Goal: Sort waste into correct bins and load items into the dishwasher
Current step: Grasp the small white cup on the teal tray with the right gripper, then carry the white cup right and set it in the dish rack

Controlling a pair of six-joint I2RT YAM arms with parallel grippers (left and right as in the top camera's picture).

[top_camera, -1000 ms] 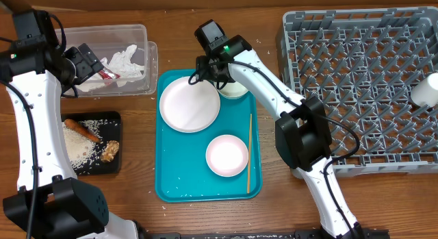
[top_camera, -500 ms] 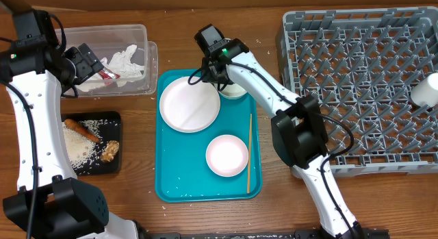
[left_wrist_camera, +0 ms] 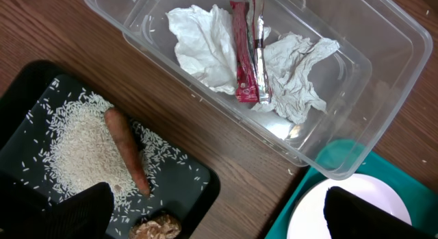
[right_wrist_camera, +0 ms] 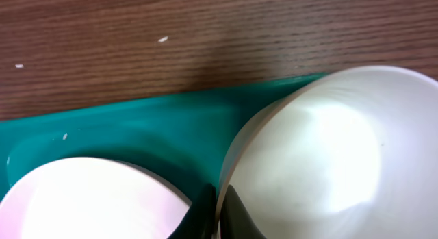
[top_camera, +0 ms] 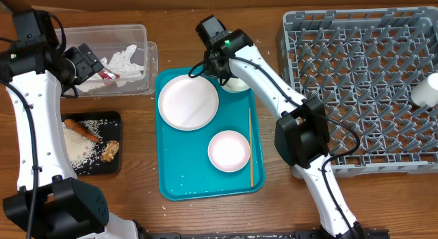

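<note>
White cup (right_wrist_camera: 321, 150) sits in the teal tray's (top_camera: 171, 181) far corner, just beside the big plate (top_camera: 188, 102); right gripper (right_wrist_camera: 217, 210) is pinched on its rim; I'd lift straight up, keep it level, then swing to the grey dish rack (top_camera: 356, 74); left gripper (top_camera: 83, 61) gapes wide by the clear tub (top_camera: 113, 30).

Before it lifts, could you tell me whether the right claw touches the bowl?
Touching. Right wrist view shows the right claw pinching the rim of the bowl.
</note>
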